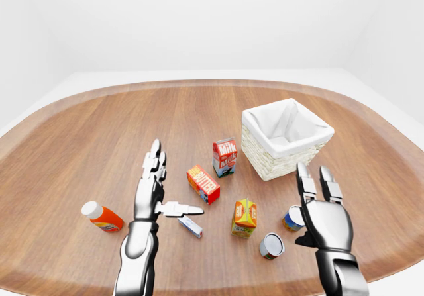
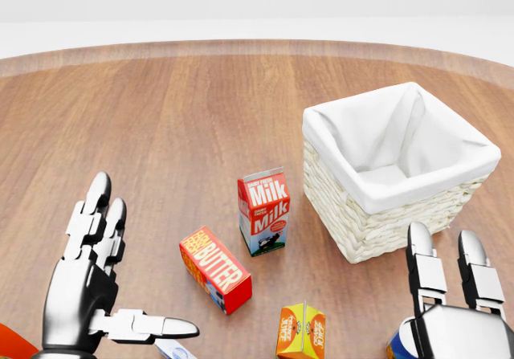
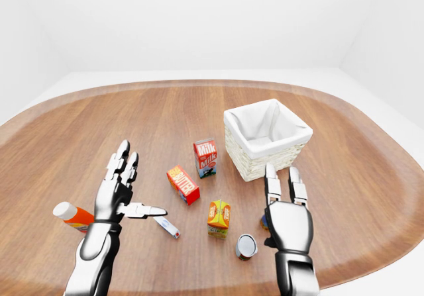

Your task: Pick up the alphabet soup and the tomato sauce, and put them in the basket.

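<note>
Across the wooden tabletop [image 1: 99, 137] everything lies within arm's reach, basket to the right, small items in a loose cluster between the two arms.

Basket [image 1: 287, 137]: white liner, nothing in it, mouth up; stands just right of the milk [image 1: 225, 157], so a short carry from the cans.

Right hand [image 1: 324, 222]: released, fingers straight up, palm turned toward the cluster. It stands directly before a blue-labelled can [image 1: 292, 218] and hides part of it; judged a pre-grasp pose for that can. Whether it touches, cannot tell.

Left hand [image 1: 150, 191]: also released, fingers up, thumb out sideways toward the butter [image 1: 203, 184]. Grasps nothing; likely parked clear while the right side works.

Second can [image 1: 271, 246] lies near the lower edge, lid facing the camera, just left of the right hand. Labels too small to say which can is soup and which is sauce.

Others, not task items: juice carton [image 1: 244, 217], orange bottle [image 1: 102, 217] at far left, small tube [image 1: 190, 226].
</note>
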Available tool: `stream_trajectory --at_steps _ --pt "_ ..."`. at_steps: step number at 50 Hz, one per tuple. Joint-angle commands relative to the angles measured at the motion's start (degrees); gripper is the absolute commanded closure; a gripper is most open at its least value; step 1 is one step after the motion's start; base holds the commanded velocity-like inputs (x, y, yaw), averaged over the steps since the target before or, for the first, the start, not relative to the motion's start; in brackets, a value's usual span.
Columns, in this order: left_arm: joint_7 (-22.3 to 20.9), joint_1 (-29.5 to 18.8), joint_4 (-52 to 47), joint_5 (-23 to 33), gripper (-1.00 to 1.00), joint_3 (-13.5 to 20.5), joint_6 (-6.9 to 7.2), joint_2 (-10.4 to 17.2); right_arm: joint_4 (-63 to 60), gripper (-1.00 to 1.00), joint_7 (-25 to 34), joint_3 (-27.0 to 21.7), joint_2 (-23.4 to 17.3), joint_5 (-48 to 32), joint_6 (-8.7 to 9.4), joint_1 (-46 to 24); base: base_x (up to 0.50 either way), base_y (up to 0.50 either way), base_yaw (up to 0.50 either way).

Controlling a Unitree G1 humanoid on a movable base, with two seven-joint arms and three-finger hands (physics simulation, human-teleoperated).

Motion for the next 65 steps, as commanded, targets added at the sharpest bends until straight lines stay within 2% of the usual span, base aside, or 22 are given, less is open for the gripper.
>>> stream_trajectory --at_steps 1,23,49,65 --pt "0.32 -0.49 0.45 -0.21 -1.0 0.26 0.0 0.01 1.51 -1.0 0.26 -1.25 -0.18 -3.31 1.3 -1.06 0.0 0.0 0.0" --pt "0.39 -0.52 0.17 -0.1 -1.0 0.16 0.0 -0.01 7.82 -1.0 0.36 -4.45 -1.68 0.07 0.77 -4.53 0.0 0.0 0.0" --pt "0.39 -0.52 0.17 -0.09 -1.0 0.16 0.0 0.0 20.86 -1.0 -2.66 -4.85 -5.63 3.59 3.15 -11.22 0.0 0.0 0.0" --pt "0.41 -0.51 0.16 -0.09 -1.0 0.17 0.0 -0.01 23.94 -1.0 -3.52 -4.48 -6.58 4.87 3.39 -12.27 0.0 0.0 0.0"
